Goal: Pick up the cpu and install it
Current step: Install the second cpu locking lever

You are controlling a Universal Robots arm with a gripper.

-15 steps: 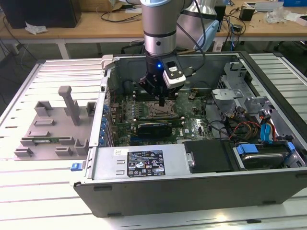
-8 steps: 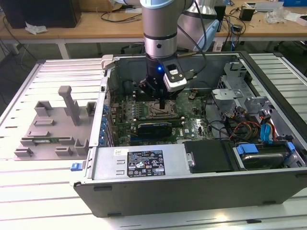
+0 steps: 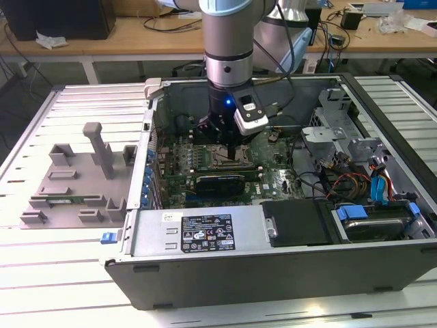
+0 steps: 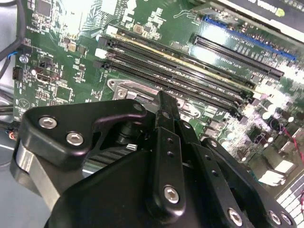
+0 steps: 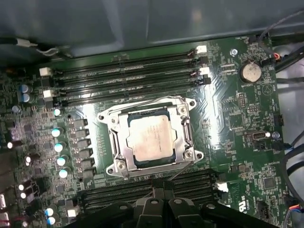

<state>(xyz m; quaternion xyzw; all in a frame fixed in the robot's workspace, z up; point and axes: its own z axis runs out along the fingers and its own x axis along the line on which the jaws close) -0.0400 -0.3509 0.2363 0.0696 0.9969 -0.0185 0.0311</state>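
First wrist view: cpu (image 5: 150,137) flat in socket (image 5: 118,148), edges square with frame.

Both wrist views close above motherboard (image 5: 228,123)

Cpu (image 5: 151,138) in socket (image 5: 116,142), between memory slots (image 5: 128,76).

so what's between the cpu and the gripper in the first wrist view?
The square metal socket frame's edge, then a bank of long black memory slots, lie between the shiny silver square cpu and the black gripper.
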